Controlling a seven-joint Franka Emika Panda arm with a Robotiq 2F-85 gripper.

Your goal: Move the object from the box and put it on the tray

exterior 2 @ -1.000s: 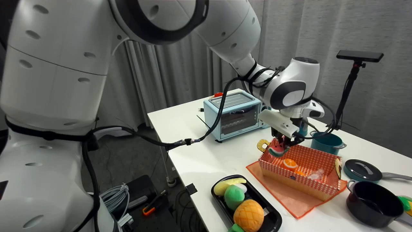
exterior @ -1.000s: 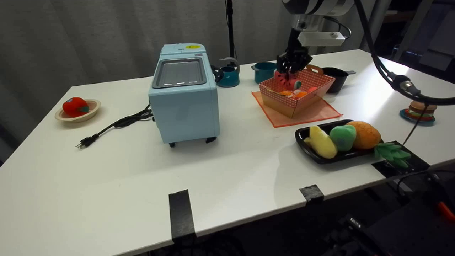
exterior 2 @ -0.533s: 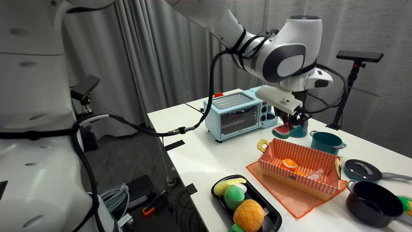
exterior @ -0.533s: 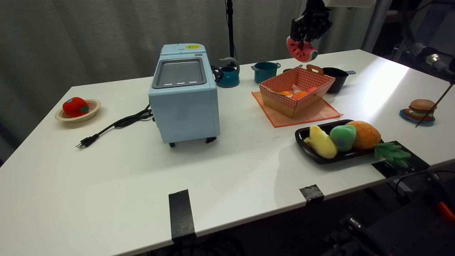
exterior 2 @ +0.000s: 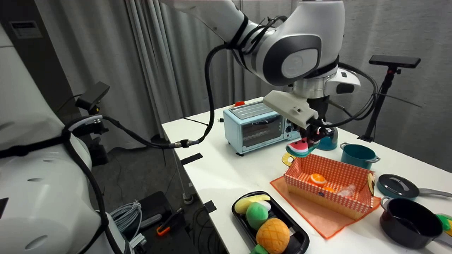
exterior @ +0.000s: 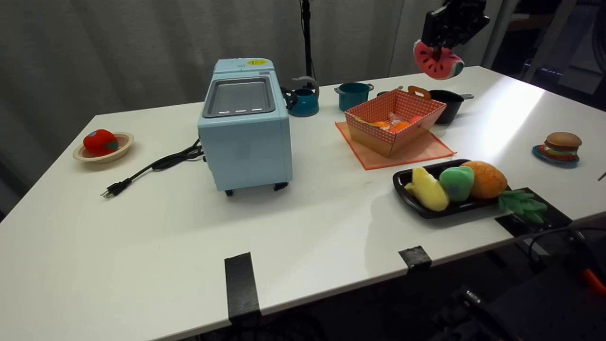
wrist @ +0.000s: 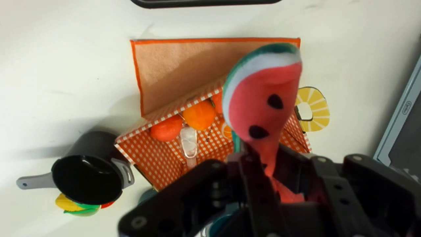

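The object is a red watermelon-slice plush [exterior: 442, 70] with black seeds and a green-white rind. It hangs in the air above the table in both exterior views [exterior 2: 297, 147]. My gripper [wrist: 263, 158] is shut on its narrow red part, with the rind pointing out past the fingertips. The box [exterior: 416, 135] is red-and-white checked inside, with cut-out handles, and stands on a salmon-orange cloth. The slice is higher than the box [exterior 2: 332, 200] and apart from it. The black tray [exterior 2: 301, 237] carries a yellow, a green and an orange plush; in the wrist view only its edge [wrist: 207, 3] shows.
The box still holds orange fruits [exterior 2: 318, 179] and a clear item [wrist: 188, 141]. A light-blue toaster oven [exterior: 244, 151], teal pots [exterior 2: 358, 155], a black pot [exterior 2: 409, 222], a toy burger [exterior: 561, 146] and a red fruit on a plate [exterior: 102, 142] stand around.
My gripper has lifted the watermelon slice up out of the box, then carried it on through the air toward the robot's base. The box, tray and their other contents have not moved.
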